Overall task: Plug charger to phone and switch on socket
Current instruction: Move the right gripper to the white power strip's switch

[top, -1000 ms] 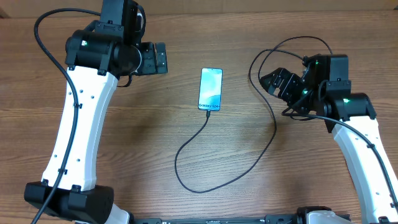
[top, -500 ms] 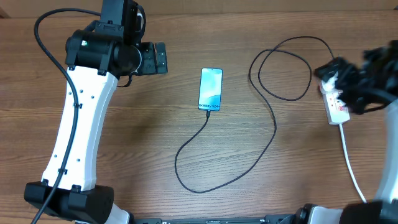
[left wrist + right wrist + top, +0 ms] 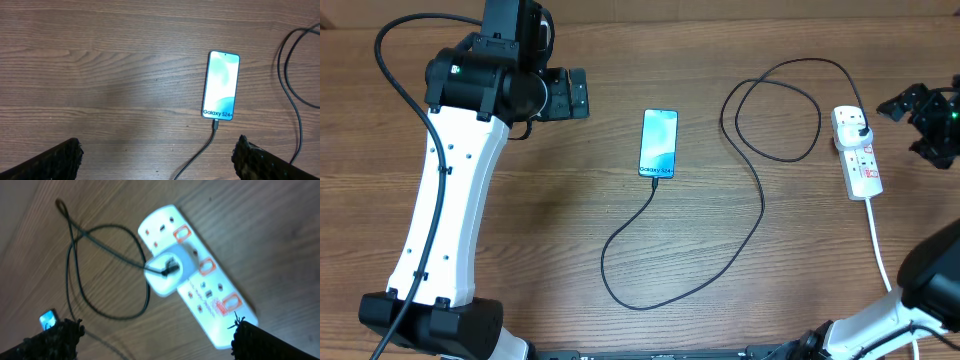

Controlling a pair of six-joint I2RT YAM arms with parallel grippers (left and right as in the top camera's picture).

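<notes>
"Galaxy S24+" in dark letters across the near end of the phone (image 3: pixel 221 85) screen, small reddish print and switch outlines on the white socket (image 3: pixel 200 287), too blurred to read

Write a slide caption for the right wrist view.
Charger plugged into the white socket strip, looping across the wooden table toward the phone.

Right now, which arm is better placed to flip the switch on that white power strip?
The right one. The right claw hovers open just beside the power strip, which fills its wrist view, while the left claw sits far off on the other side of the phone.
</notes>
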